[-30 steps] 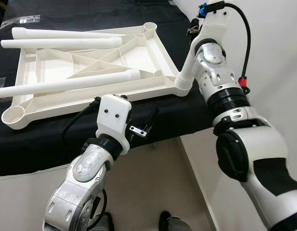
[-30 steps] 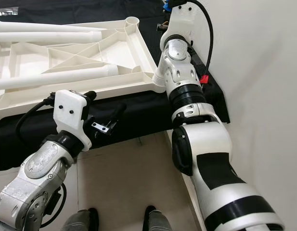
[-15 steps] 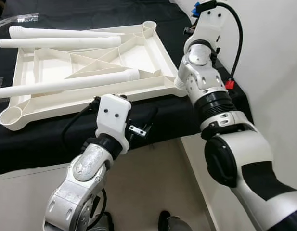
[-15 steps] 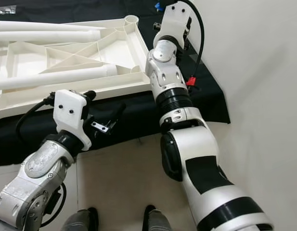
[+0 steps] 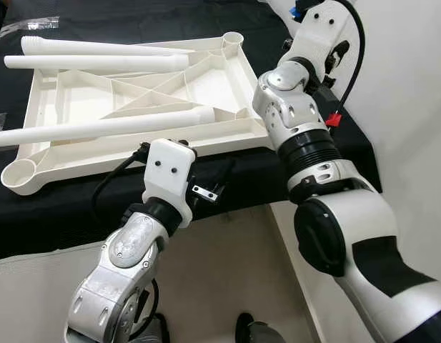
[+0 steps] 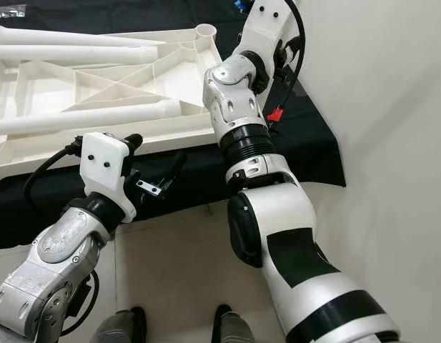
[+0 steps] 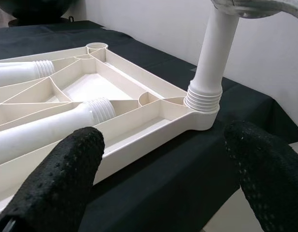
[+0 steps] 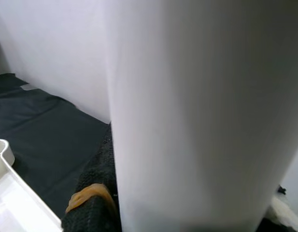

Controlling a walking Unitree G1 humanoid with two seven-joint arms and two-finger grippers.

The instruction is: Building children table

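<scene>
White plastic tabletop (image 5: 134,107), ribbed underside up, lies on a bench draped in black cloth (image 5: 63,207); this tabletop serves as the landmark for all entries. Item: three loose white table legs, two (image 5: 98,48) (image 5: 91,63) lying side by side along the tabletop's far edge, one (image 5: 98,126) lying across its near half, threaded end pointing toward the near right corner. Item: a fourth leg (image 7: 214,48), standing upright in the tabletop's near right corner socket (image 7: 203,104), threaded collar seated at the socket mouth. Item: an open round socket (image 5: 20,174) at the tabletop's near left corner, and another (image 5: 233,37) at the far right corner. Item: left tool (image 7: 163,169), held just off the tabletop's near edge over the cloth, its two black studded fingers (image 7: 57,179) spread wide with nothing between them, aimed toward the upright leg. Item: right arm (image 5: 299,121), raised over the tabletop's near right corner; the right wrist view has the white leg shaft (image 8: 197,111) very close against a black finger (image 8: 93,203); whether the right tool is pinching it cannot be told. Item: white wall (image 5: 406,86) beyond the tabletop's right side.
</scene>
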